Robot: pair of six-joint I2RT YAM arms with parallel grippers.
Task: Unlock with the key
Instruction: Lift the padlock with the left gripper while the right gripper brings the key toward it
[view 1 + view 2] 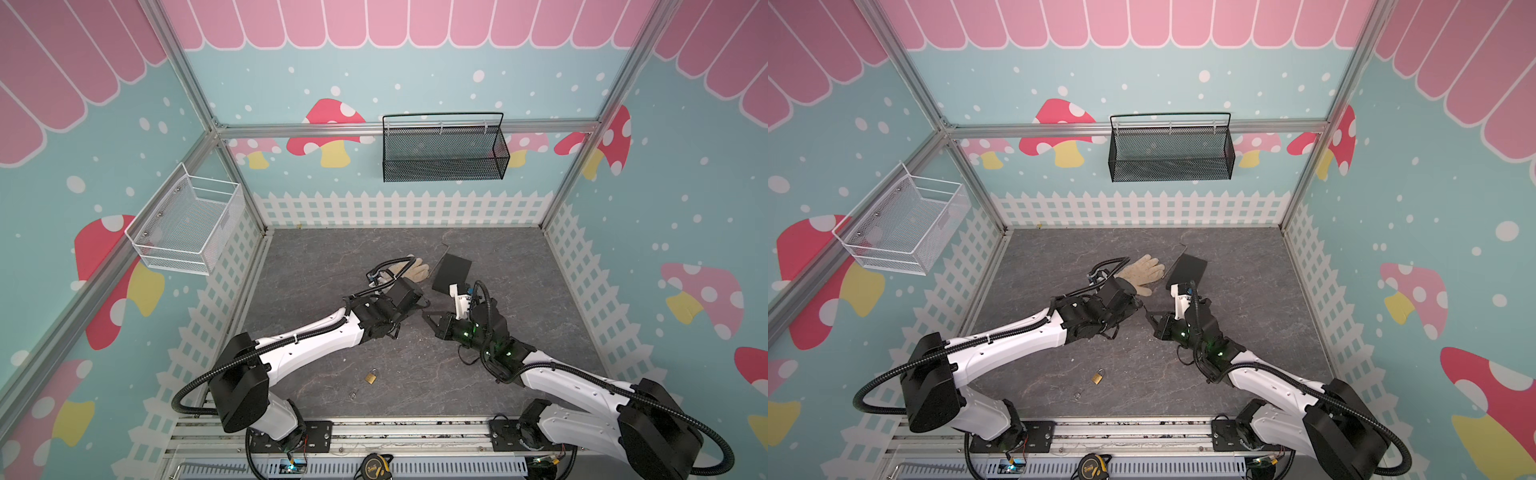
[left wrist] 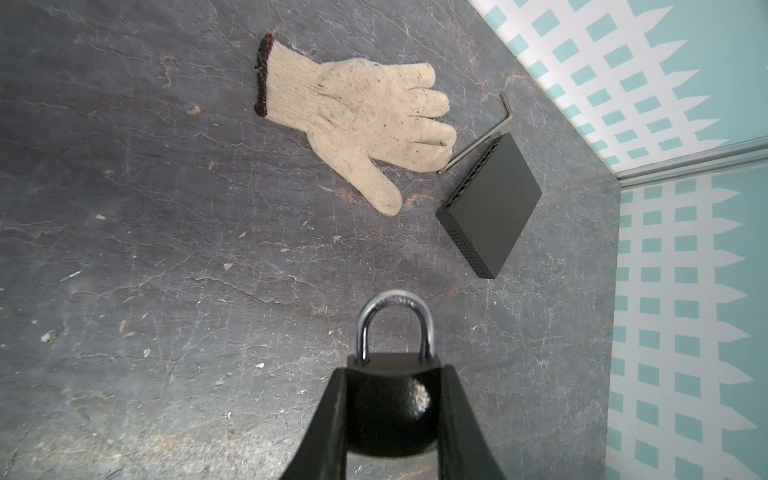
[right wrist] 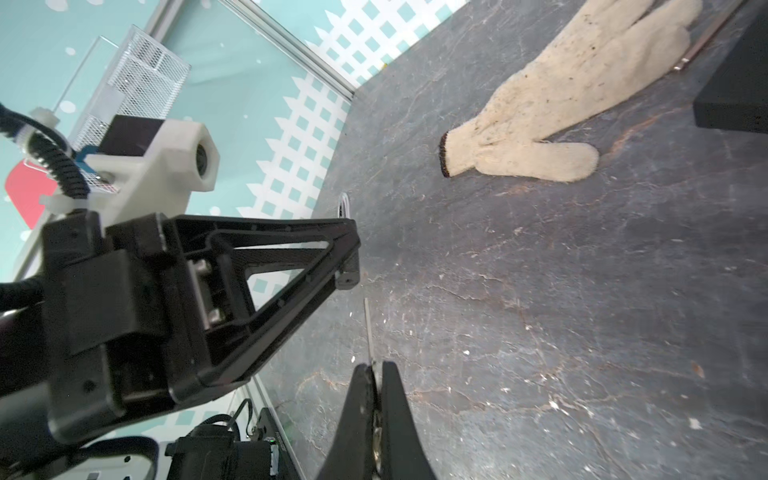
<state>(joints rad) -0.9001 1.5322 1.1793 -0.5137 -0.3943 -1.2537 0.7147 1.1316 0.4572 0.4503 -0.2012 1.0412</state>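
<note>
Padlock [image 2: 386, 415], black, shackle closed, sits clamped in the left gripper [image 2: 395, 370] above the table [image 2: 166, 291]. Right gripper [image 3: 376, 365] pinches the key [image 3: 368, 328], blade aimed at it, just short. Likely fault: misaligned blade skids off the lock or twists in the pinch. Glove [image 2: 361, 120], black box [image 2: 494, 208], brass padlock [image 1: 371, 378] obstruct nothing.

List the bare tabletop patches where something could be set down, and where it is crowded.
Free: between left wall and glove; between box and right wall. Crowded: the middle, where left hand and right hand sit close, glove and box just behind. A brass padlock lies near front.
</note>
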